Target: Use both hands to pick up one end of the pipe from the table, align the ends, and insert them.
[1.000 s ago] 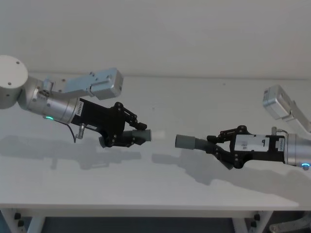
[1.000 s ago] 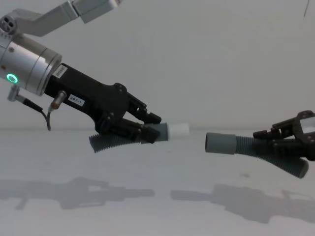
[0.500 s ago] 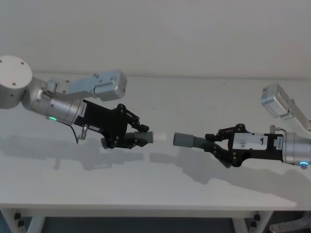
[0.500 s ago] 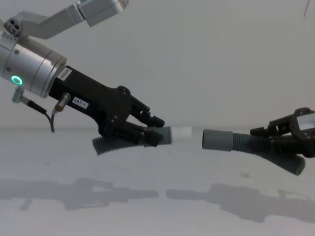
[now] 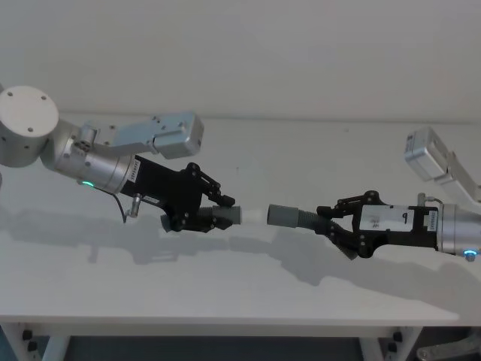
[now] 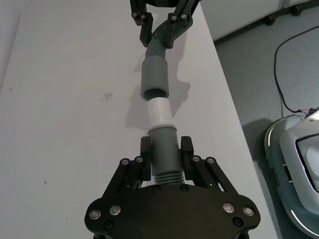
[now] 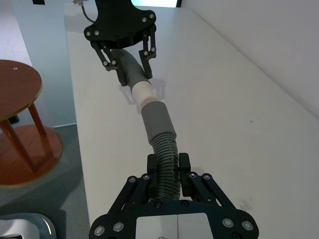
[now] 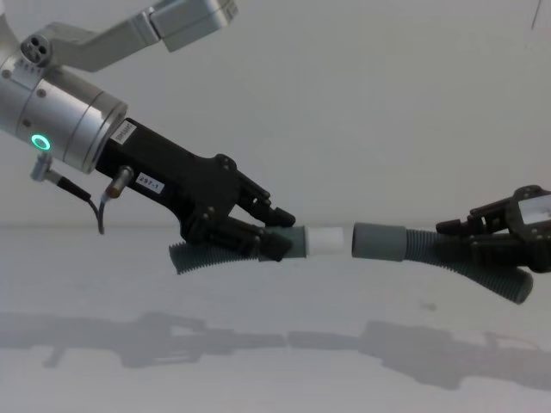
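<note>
Left gripper (image 5: 219, 211): clenched on the left pipe piece (image 8: 225, 251), which is held above the surface (image 5: 225, 293); the grasp is placed on the smooth grey cuff just ahead of the ribbed section, as seen in the left wrist view.
Left pipe piece: a curved ribbed hose whose tail is seen hanging below the gripper in the chest view; its whitish tip (image 8: 326, 241) is pointed toward the robot's right.
Right gripper (image 5: 334, 223): clenched on the right pipe piece (image 8: 448, 255), also held above the surface, with the fingers closed on the ribbed part.
Right pipe piece: the wide grey cuff (image 8: 377, 240) is pointed toward the robot's left, and the ribbed tail is seen curving down past the gripper in the chest view.
Ends: the whitish tip and the grey cuff are held facing each other at about the same height, nearly in line; whether the tip is touching the cuff's mouth cannot be told.
Surface: plain white, with the shadows of both arms cast on it below the pipe pieces.
</note>
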